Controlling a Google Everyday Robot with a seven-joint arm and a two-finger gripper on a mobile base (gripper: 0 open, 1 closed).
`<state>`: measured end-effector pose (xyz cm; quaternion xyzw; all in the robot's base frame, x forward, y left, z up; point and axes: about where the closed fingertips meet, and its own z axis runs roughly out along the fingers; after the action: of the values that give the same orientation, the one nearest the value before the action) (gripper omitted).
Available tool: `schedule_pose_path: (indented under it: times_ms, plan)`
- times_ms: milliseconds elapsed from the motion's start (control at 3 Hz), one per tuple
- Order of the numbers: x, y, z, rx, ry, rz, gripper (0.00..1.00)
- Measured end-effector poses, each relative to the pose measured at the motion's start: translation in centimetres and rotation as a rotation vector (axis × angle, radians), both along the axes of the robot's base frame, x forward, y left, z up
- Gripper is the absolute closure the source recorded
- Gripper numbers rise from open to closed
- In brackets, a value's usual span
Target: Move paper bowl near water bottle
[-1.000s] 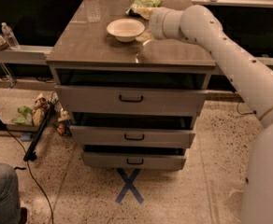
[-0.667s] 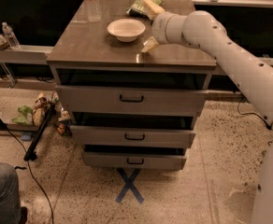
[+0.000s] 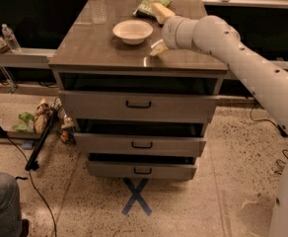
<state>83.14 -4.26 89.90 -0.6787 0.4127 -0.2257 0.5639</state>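
Two bottles, one bowl, one bag: at the far left a small clear bottle with a white cap stands on a low ledge, off the tabletop, its print too small to read. The water bottle stands upright at the tabletop's back left corner, its pale label band also unreadable. The single paper bowl sits upright at the bottle's 4 o'clock, near it but apart from it. Below are three drawers, each slightly open and with one dark handle, and on the floor one blue tape X. One green snack bag lies at the bowl's 1 o'clock. The gripper hovers at the bowl's 3 o'clock, just beside its rim, jaws spread wide and holding nothing; its white arm reaches in from 4 o'clock
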Motion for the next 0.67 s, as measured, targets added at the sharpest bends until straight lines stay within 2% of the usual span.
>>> schedule_pose_path:
  times_ms: [333, 667]
  plan:
    - [1.2, 1.6, -0.1, -0.006, -0.021, 0.029, 0.18]
    - [2.1, 2.9, -0.2, -0.006, -0.031, 0.056, 0.31]
